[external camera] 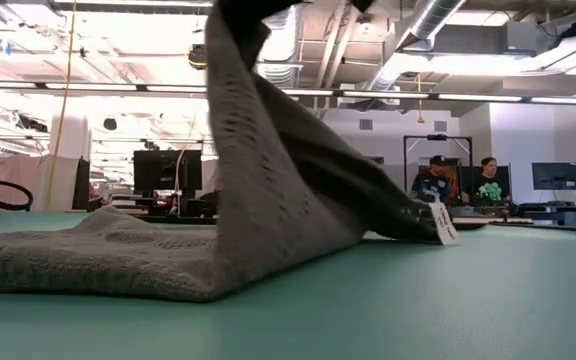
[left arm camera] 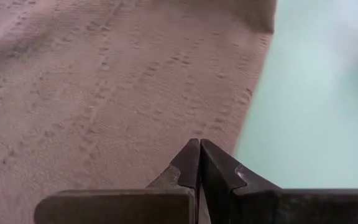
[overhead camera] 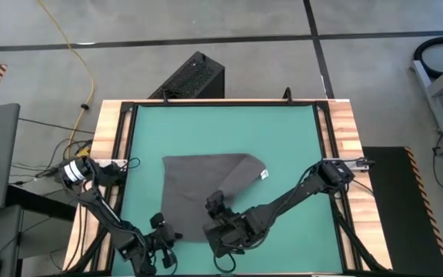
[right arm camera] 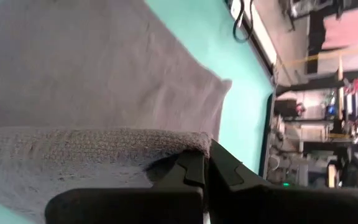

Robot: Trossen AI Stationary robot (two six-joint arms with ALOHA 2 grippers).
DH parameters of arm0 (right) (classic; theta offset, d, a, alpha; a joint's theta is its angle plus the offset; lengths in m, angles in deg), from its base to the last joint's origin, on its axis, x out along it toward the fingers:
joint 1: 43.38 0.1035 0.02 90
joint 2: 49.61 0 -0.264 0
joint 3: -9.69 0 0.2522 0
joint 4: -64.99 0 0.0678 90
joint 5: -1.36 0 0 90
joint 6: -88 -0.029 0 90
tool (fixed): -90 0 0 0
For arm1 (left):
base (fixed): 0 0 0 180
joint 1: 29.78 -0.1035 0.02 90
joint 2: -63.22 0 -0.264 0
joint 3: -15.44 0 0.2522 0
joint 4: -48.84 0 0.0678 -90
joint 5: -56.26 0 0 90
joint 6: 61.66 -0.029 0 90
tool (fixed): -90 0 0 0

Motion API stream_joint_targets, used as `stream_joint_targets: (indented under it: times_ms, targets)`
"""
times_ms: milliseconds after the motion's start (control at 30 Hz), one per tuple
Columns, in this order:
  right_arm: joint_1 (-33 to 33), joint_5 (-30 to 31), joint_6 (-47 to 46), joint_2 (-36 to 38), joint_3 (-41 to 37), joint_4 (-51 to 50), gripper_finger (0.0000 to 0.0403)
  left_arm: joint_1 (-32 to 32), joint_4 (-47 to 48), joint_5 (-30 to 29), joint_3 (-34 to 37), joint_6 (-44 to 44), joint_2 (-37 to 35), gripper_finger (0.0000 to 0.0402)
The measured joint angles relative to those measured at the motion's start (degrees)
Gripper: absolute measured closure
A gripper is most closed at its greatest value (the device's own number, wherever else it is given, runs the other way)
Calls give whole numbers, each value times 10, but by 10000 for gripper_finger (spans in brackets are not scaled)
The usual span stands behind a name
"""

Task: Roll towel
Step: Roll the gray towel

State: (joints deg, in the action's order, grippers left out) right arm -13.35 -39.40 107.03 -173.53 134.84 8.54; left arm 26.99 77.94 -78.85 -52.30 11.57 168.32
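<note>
From above, the right gripper (overhead camera: 216, 205) pinches the towel (overhead camera: 198, 188) by its near edge on the green mat (overhead camera: 283, 138), the clenched, empty left gripper (overhead camera: 162, 243) beside it; at table level, the lifted fold rises above bare mat.

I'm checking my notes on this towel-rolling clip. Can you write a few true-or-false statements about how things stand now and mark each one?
1. The right gripper is shut on an edge of the towel and lifts it. True.
2. The left gripper holds the towel too. False: it is shut on nothing, above the towel's edge.
3. The towel lies on a green mat. True.
4. The towel is rolled into a tight tube. False: most of it lies flat, one part raised.
5. A white tag shows at one corner. True.
</note>
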Motion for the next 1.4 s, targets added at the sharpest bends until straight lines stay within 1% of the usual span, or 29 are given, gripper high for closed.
stream_joint_targets:
  times_ms: [67,167,367,467,633,667,800,933,1000,1200,1267,1367,1400]
  targets:
    - [-6,-13,40,0,0,37,388,4,1,-1,0,6,0,401]
    - [-20,-60,94,0,0,109,388,6,5,-1,0,10,0,401]
    - [-46,-134,151,0,0,226,388,2,6,-2,0,-2,0,401]
    - [-53,-182,159,0,0,253,388,2,7,-4,0,-8,0,401]
    - [-67,-245,143,0,-4,259,388,2,11,-3,0,-10,0,401]
    - [-70,-253,140,0,-9,265,388,2,12,-3,0,-10,0,401]
    - [-78,-253,148,-1,-30,296,388,3,3,-8,-2,-10,0,401]
    - [-77,-253,156,-1,-37,293,388,28,-4,-67,-54,-26,0,401]
    - [-76,-253,160,-1,-37,290,388,33,-7,-72,-68,-33,4,401]
    - [-81,-254,196,-1,-37,297,388,19,-84,-89,-71,-15,74,401]
    - [-82,-270,203,-1,-37,297,388,17,-107,-94,-71,-21,94,401]
    - [-81,-322,205,-1,-37,299,388,7,-142,-92,-72,-21,119,401]
    - [-82,-330,206,-1,-37,301,388,6,-150,-91,-76,-21,127,401]
